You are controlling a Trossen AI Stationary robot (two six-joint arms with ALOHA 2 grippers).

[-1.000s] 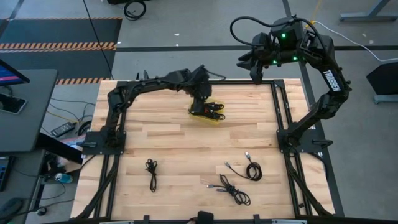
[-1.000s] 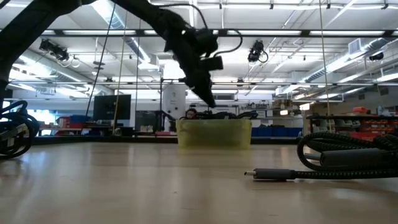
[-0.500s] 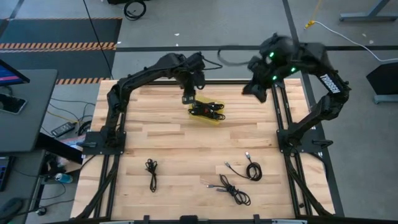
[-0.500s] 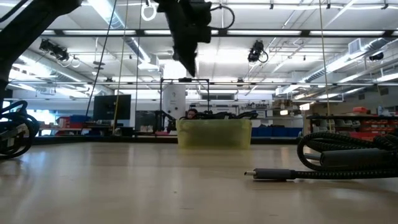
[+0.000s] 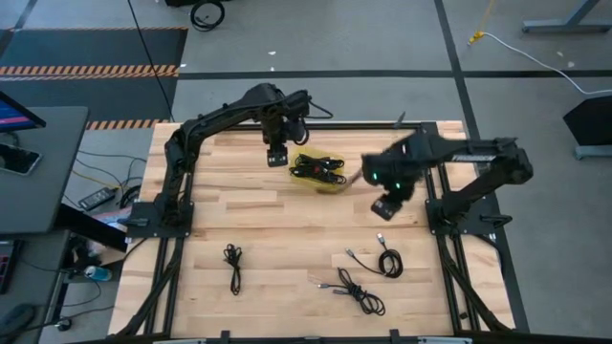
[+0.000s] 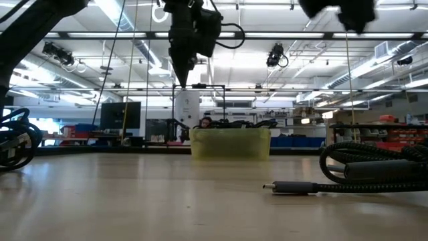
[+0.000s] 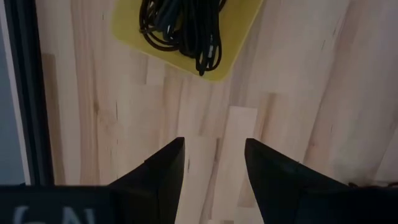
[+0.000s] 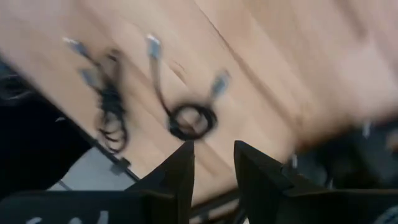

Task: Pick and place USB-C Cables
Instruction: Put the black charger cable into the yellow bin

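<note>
Left of yellow tray (image 5: 325, 182), left gripper (image 5: 277, 156) has lifted away, spread, empty; right gripper (image 5: 384, 207), also spread, swings toward remaining USB-C Cables (image 5: 387, 261).

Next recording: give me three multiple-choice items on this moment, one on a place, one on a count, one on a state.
1. Where is the yellow tray?
A. far side of the table
B. near edge
C. on the floor

2. How many cables lie loose on the table outside the tray?
A. none
B. three
C. seven

3. The left gripper is:
A. gripping a cable
B. open and empty
C. out of view

Answers: 1 A, high view shows it by the far edge. 2 B, cables at. 3 B, bare wood shows between its fingers.
</note>
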